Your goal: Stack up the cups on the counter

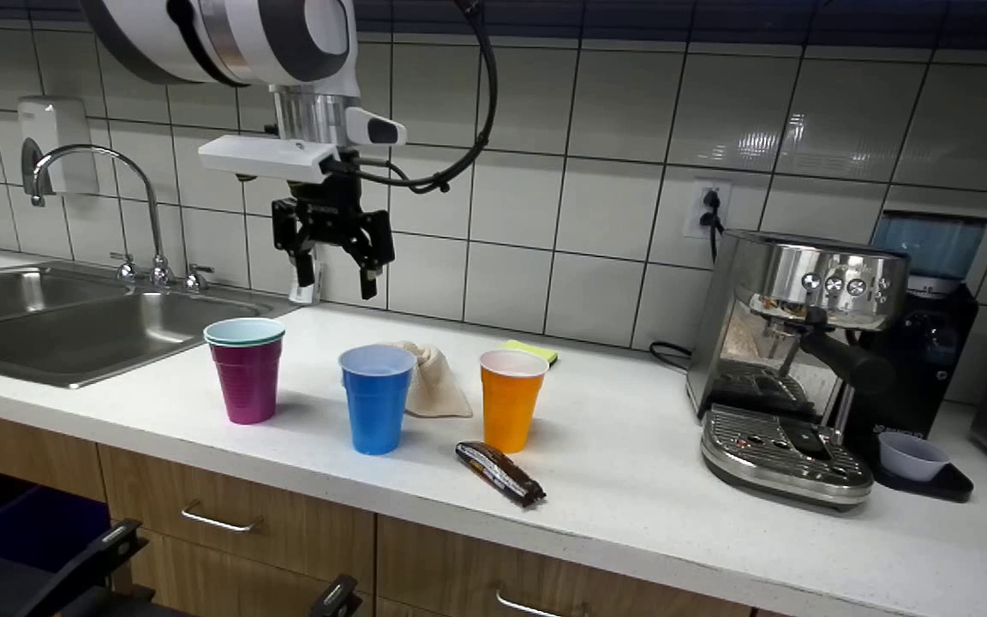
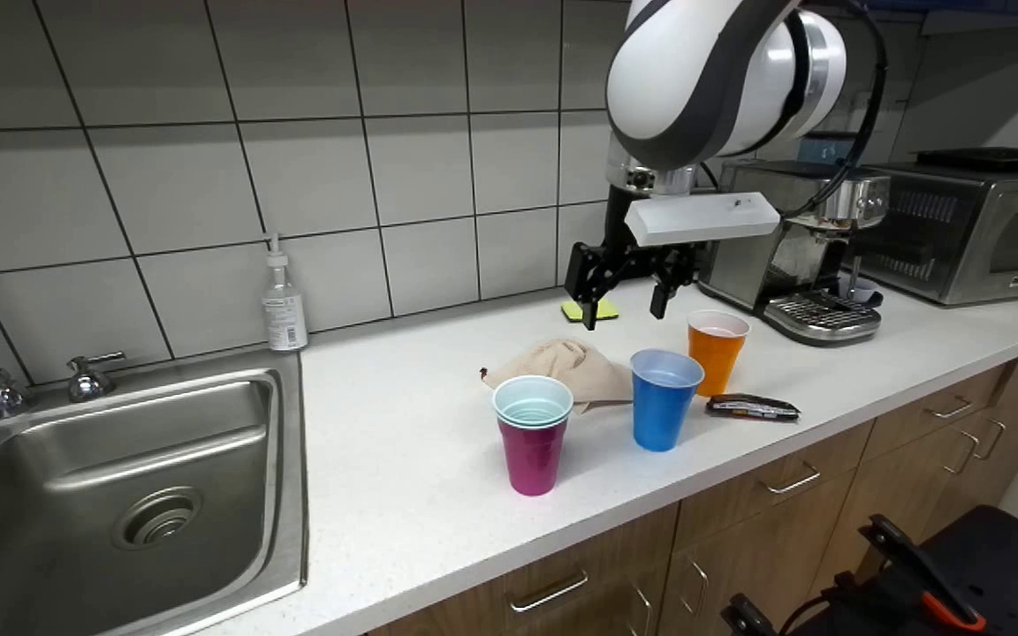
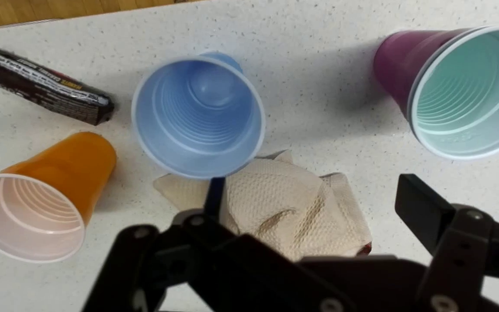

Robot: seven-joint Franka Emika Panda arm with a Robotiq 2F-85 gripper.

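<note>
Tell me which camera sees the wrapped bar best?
The wrist view: the wrapped bar looks biggest there, seen from above, with some lettering showing. Both exterior views show it whole but smaller, its print unreadable.

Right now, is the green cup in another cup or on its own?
In another: the green cup sits inside the purple cup. In both exterior views, its rim shows just above the purple one.

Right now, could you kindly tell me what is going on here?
A robot arm is partway through a stacking job on the counter. Its gripper hangs above, open and empty. The green cup sits inside the purple cup; the blue cup and the orange cup stand upright, not yet stacked.
</note>
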